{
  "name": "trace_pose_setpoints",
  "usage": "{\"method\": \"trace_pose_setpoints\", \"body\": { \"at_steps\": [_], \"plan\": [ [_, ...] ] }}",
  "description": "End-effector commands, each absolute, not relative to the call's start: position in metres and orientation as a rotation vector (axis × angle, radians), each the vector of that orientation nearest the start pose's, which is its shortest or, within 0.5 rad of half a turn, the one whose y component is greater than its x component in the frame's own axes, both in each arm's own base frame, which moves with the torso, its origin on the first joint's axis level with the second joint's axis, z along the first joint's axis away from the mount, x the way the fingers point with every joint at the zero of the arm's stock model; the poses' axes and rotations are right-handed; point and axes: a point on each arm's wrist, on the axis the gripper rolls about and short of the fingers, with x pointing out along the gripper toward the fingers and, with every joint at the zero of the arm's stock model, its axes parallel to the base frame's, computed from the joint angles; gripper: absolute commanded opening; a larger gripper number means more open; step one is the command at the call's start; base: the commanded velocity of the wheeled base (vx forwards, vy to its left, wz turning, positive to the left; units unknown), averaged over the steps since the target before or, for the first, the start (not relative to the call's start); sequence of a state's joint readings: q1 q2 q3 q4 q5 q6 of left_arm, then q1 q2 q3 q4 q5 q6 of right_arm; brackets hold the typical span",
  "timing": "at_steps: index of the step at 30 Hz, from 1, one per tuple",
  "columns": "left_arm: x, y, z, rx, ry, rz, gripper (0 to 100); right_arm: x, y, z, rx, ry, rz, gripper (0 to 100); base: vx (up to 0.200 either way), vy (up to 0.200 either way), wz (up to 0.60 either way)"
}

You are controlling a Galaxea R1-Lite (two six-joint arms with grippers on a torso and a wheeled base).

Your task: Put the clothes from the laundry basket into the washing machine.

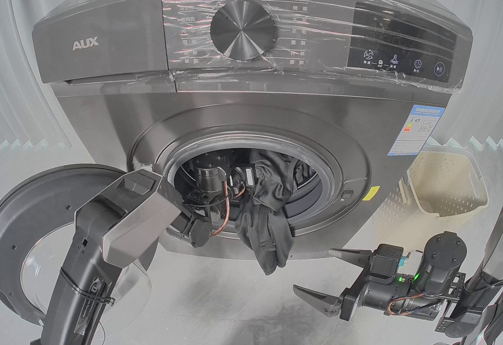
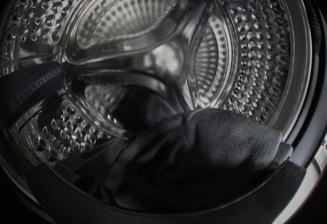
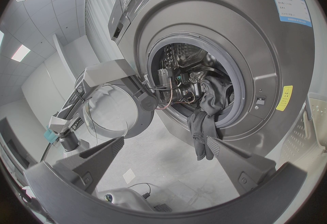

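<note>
The washing machine (image 1: 131, 110) stands with its round opening uncovered. A dark garment (image 1: 267, 225) lies half inside and hangs over the opening's lower rim toward the floor. My left arm reaches through the opening, and my left gripper (image 1: 243, 178) is inside the drum beside the garment's upper part. In the left wrist view the dark garment (image 2: 221, 139) is bunched up against the steel drum (image 2: 136, 13). My right gripper (image 1: 317, 272) hovers low in front of the machine, open, holding nothing. In the right wrist view the right gripper (image 3: 163, 143) points at the hanging garment (image 3: 204, 122).
The machine's door (image 1: 36, 215) is swung wide open to the left, beside my left arm. A cream laundry basket (image 1: 445, 189) stands on the floor right of the machine, behind my right arm. Bare floor lies in front of the machine.
</note>
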State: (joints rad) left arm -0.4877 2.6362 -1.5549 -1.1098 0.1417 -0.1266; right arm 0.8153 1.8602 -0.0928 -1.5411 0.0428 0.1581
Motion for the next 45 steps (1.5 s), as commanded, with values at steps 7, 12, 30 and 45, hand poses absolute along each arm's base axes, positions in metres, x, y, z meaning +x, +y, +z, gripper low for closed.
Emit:
{"method": "trace_pose_setpoints", "body": {
  "at_steps": [7, 12, 30, 45],
  "plan": [
    [0.408, -0.243, 0.043, -0.091, 0.126, -0.461, 100, 0.153, 0.166, 0.078, 0.057, 0.283, 0.839, 100, 0.000, 0.000, 0.00],
    [0.398, -0.250, 0.030, -0.075, 0.172, -0.502, 100, 0.153, 0.166, 0.077, 0.058, 0.287, 0.840, 100, 0.000, 0.000, 0.00],
    [0.407, -0.266, -0.001, -0.055, 0.200, -0.531, 0, 0.153, 0.168, 0.072, 0.047, 0.310, 0.843, 100, 0.000, 0.000, 0.00],
    [0.466, -0.247, 0.056, -0.145, -0.070, -0.319, 0, 0.153, 0.168, 0.072, 0.047, 0.310, 0.843, 100, 0.000, 0.000, 0.00]
  ]
}}
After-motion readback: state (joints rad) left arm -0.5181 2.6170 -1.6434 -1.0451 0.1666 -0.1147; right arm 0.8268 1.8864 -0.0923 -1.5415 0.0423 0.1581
